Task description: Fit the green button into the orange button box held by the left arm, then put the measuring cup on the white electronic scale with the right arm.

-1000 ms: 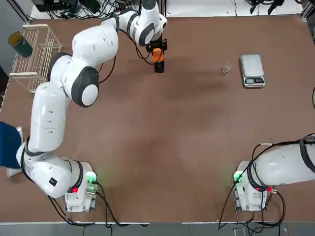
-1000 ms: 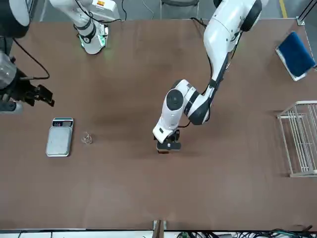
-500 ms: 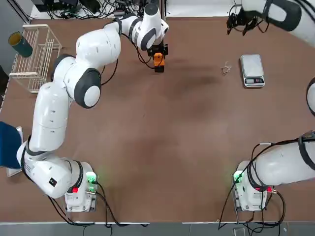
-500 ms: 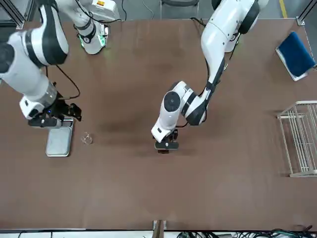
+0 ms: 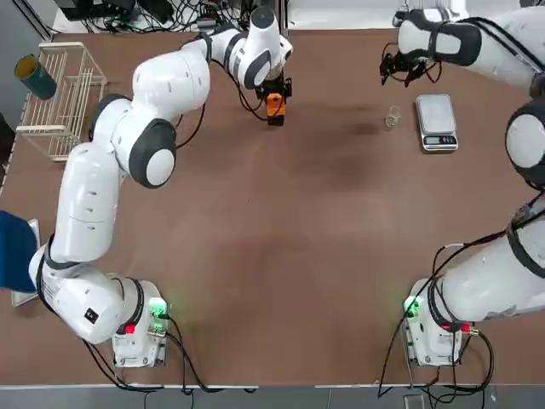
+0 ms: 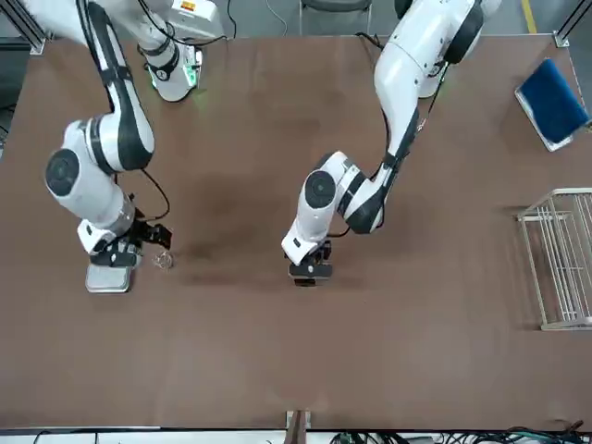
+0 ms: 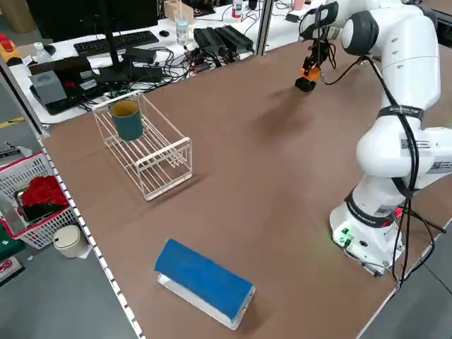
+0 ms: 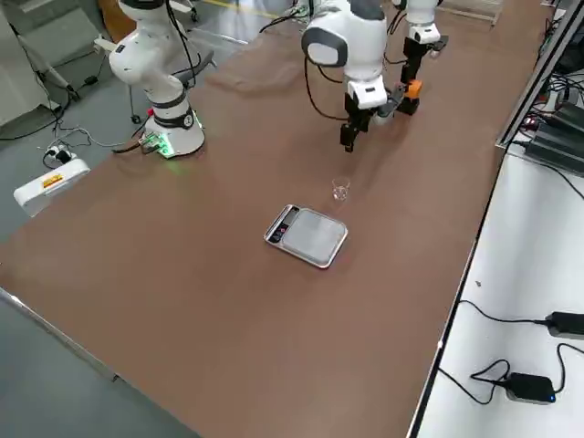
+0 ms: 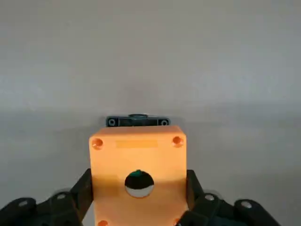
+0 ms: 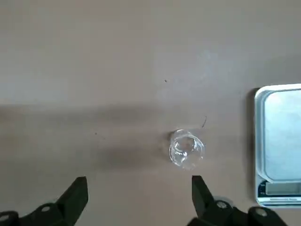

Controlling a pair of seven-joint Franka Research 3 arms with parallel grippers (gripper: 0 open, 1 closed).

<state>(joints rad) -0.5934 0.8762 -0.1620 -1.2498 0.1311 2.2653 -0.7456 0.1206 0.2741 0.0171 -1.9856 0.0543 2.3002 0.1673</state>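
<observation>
Right pincer (image 10: 138, 200): fingers wide, empty, hovering near the measuring cup (image 10: 186, 149), which stands off-centre toward one finger, just beside the white electronic scale (image 10: 281, 141). Risk: a descending finger may tip or crush the light cup. Left pincer (image 9: 138, 202): clamped on the orange button box (image 9: 138, 174), green button (image 9: 138, 176) showing in its hole.

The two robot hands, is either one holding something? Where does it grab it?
The left gripper holds the orange button box, its fingers pressing the box's two opposite sides. The right gripper is open and empty, above the measuring cup.

A brown table (image 7: 268, 176) fills the room's middle. Beyond its far edge, a white desk (image 7: 92, 53) carries a keyboard (image 7: 116, 42), monitor (image 7: 92, 14) and cables. The floor (image 8: 55, 100) is grey.
</observation>
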